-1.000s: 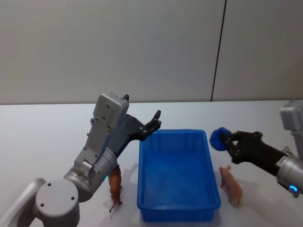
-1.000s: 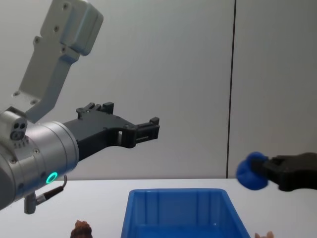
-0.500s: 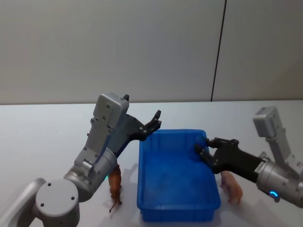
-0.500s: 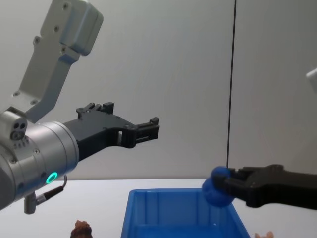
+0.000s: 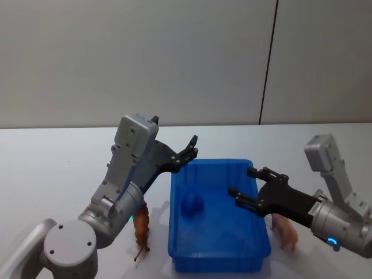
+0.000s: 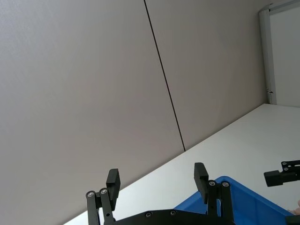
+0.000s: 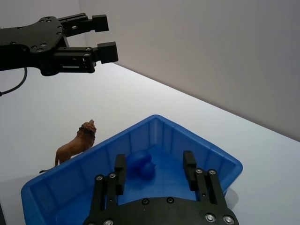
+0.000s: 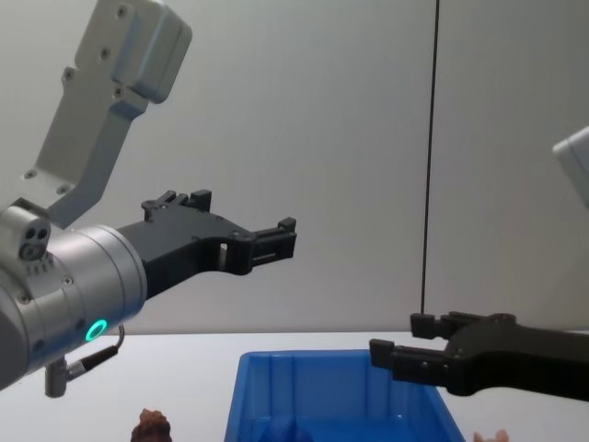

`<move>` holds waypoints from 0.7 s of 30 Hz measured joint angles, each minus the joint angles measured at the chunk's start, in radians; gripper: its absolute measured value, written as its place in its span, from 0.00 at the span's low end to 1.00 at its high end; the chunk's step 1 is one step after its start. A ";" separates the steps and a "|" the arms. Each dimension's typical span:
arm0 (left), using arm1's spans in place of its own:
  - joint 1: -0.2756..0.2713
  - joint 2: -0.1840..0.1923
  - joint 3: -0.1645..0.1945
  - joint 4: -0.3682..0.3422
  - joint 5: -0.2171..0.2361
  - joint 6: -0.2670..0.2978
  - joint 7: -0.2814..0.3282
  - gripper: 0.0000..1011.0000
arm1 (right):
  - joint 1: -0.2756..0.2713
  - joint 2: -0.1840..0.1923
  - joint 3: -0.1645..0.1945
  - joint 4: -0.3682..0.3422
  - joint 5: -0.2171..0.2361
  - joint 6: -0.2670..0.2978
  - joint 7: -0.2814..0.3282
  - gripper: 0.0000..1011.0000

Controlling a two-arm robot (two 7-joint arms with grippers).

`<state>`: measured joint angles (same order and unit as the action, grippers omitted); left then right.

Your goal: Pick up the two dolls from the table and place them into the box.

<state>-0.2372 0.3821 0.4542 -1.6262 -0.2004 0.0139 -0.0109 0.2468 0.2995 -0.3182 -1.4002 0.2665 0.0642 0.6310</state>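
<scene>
Head view gives us the box (image 5: pixel 218 254) at the middle of the white table (image 5: pixel 46 157), with the deep blue doll (image 5: pixel 192 204) lying on its floor near the left wall, about halfway along. The right gripper (image 5: pixel 241 182) hovers over the right part of the box, above the rim, its fingers spread wide and holding nothing. The orange-tan pig doll (image 5: pixel 285 229) stands on the table just beside the box's right wall, and the right arm crosses in front of it, so we see only part of it. The left gripper (image 5: pixel 191 149) hangs in the air by the box's far left corner, its fingers also apart and empty. Below that arm a brown lion figure (image 5: pixel 141 228) stands on the table just beside the box's left wall, partly covered by the arm's elbow. Behind the table rises a plain grey wall (image 5: pixel 145 58) with one dark vertical seam (image 5: pixel 267 64).
</scene>
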 joint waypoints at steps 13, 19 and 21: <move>0.000 0.000 0.000 0.000 0.000 0.000 0.000 0.99 | -0.056 0.059 0.032 -0.048 0.033 0.012 -0.043 0.99; 0.000 0.000 0.000 0.000 0.000 0.000 0.000 0.99 | -0.091 0.093 0.048 -0.074 0.050 0.026 -0.065 0.99; 0.000 0.000 0.000 0.000 0.000 0.000 0.000 0.99 | -0.107 0.107 0.055 -0.085 0.056 0.031 -0.074 0.99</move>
<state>-0.2372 0.3821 0.4542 -1.6262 -0.2004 0.0139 -0.0109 0.1397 0.4068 -0.2630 -1.4851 0.3224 0.0951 0.5566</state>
